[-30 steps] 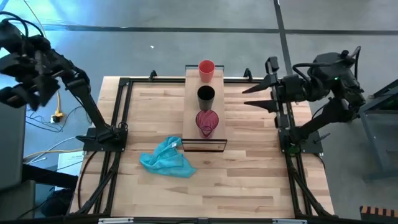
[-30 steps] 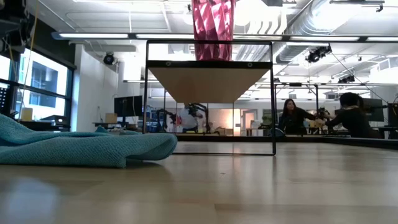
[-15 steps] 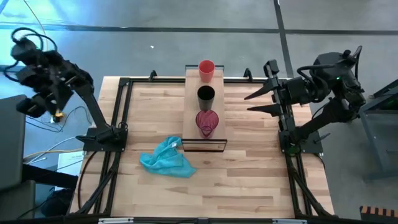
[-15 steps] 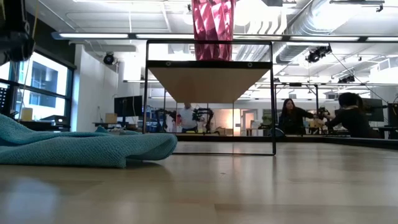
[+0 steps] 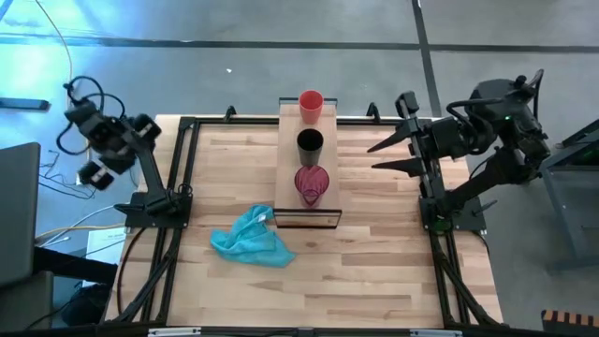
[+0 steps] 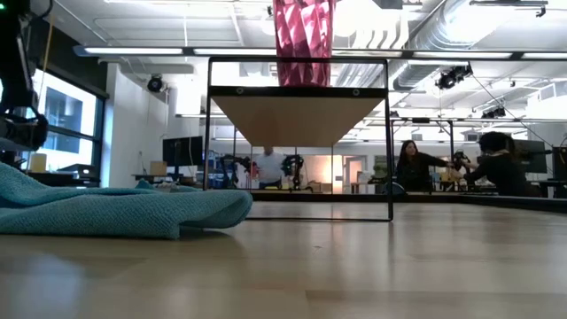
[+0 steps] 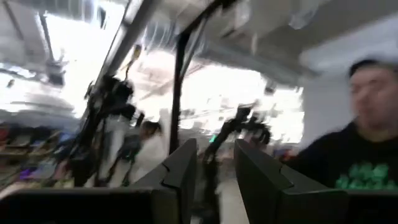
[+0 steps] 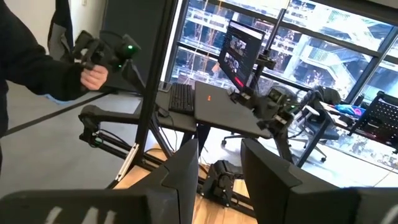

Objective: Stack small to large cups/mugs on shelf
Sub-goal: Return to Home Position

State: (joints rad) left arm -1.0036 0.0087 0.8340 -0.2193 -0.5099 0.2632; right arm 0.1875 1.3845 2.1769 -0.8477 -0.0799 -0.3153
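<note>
Three cups stand in a row on their bases on the pale wood shelf [image 5: 286, 173]. The small orange-red cup [image 5: 311, 103] is at the far end. The black cup [image 5: 310, 145] is in the middle. The see-through pinkish-red cup [image 5: 312, 184] [image 6: 303, 40] is nearest the shelf's black frame end [image 5: 307, 221]. My right gripper [image 5: 372, 157] hovers open to the right of the shelf, fingers pointing toward the cups. My left gripper [image 5: 105, 150] hangs beyond the table's left edge; its wrist view shows its fingers [image 7: 183, 171] apart, facing the room.
A crumpled light blue cloth [image 5: 251, 236] [image 6: 106, 208] lies on the slatted tabletop [image 5: 374, 253] near the shelf's left near corner. The shelf plank [image 6: 299, 102] stands raised on its black frame. People sit and stand in the room beyond the table.
My left arm has swung in from far beyond the table's left side, coming down and toward the table's left edge. My right gripper has shifted slightly toward the near edge, still open. The cups, shelf and cloth have kept still.
</note>
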